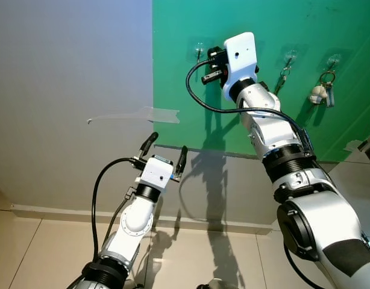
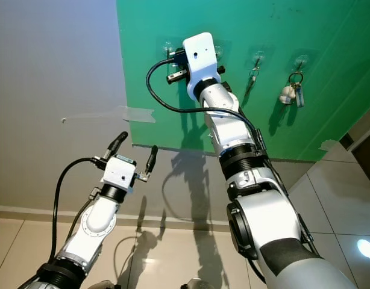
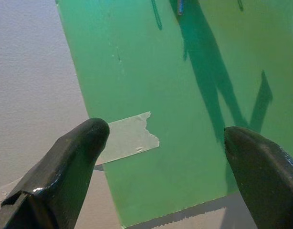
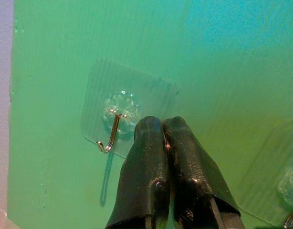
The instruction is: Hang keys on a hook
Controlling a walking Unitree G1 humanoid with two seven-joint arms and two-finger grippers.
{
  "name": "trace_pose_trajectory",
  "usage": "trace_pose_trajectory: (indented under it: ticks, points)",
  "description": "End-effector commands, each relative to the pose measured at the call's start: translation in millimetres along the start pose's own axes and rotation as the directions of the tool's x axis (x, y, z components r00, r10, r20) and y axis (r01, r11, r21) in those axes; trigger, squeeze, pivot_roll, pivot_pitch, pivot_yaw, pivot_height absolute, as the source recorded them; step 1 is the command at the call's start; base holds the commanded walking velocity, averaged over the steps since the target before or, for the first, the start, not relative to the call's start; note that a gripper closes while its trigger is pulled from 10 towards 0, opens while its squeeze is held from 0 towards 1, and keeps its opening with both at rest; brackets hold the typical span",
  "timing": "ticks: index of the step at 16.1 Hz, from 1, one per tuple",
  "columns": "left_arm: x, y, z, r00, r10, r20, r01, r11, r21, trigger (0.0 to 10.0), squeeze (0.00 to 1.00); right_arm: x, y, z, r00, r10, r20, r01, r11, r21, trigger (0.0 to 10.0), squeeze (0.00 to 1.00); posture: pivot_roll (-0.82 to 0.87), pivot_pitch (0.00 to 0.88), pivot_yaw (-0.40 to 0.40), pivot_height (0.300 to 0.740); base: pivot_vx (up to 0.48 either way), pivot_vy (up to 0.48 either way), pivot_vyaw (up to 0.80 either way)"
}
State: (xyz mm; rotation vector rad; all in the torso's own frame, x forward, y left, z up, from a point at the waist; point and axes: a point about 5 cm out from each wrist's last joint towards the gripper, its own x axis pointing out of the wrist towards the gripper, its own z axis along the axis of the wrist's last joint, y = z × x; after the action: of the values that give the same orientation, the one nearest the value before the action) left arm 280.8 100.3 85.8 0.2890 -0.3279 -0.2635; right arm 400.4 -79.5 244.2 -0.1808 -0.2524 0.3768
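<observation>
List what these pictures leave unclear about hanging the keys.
- Whether the right gripper holds any keys: in the right wrist view its fingers are pressed shut, and nothing shows between them.
- The second hook from the left: in the eye views the right wrist housing covers much of it.
- The hanging keys: too small to count.

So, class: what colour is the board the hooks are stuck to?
Green board; clearest in the left eye view.

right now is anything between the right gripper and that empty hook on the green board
Nothing visible. The right gripper, fingers shut, sits just beside the bare hook on the green board, with clear space between them.
</observation>
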Motion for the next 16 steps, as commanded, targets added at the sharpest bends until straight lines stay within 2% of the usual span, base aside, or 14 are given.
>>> trace_pose_trajectory:
  ticks: [1,8,11,16]
  points:
    - [4.3,-3.4,1,1.000,-0.015,0.004,0.015,1.000,0.005,10.0,0.00,6.5,-2.1,32,0.993,0.009,0.117,-0.007,1.000,-0.019,0.0,0.00,-0.06,0.000,-0.089,0.723,0.000,0.000,0.00]
    - [4.6,-7.8,0,1.000,-0.019,-0.001,0.019,1.000,0.002,10.0,0.00,-5.2,-7.6,38,0.991,0.041,0.126,-0.041,0.999,-0.001,0.0,0.00,-0.07,0.000,-0.097,0.723,0.000,0.000,0.00]
    - [3.9,-9.8,-1,1.000,-0.022,-0.004,0.022,1.000,-0.001,10.0,0.00,-9.1,-7.0,40,0.990,0.075,0.116,-0.073,0.997,-0.024,0.0,0.00,-0.08,0.000,-0.102,0.723,0.000,0.000,0.00]
    - [1.2,-11.9,0,1.000,-0.022,-0.006,0.022,1.000,-0.004,10.0,0.00,-17.6,-2.4,26,0.994,0.086,0.061,-0.086,0.996,0.002,0.0,0.00,-0.08,0.000,-0.102,0.723,0.000,0.000,0.00]
